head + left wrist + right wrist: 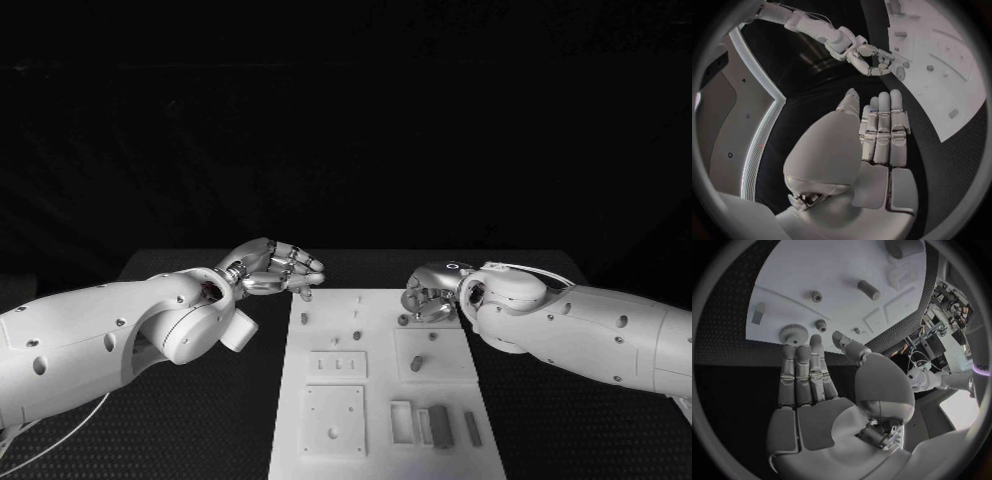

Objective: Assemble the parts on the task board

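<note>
My right hand [433,293] hovers at the far right corner of the task board [325,395], fingers [804,375] straight and side by side, holding nothing, tips just over the large gear [792,333]. A small gear [821,325] sits beside it. My left hand [274,268] is at the board's far left edge above the worktop [216,420], fingers [882,127] flat together, empty.

Judgement: lower the right hand squarely, take the gear by its rim, avoid nudging the neighbour.

Unclear: whether fingertips touch the gear; the arm hides it from the head view.
</note>
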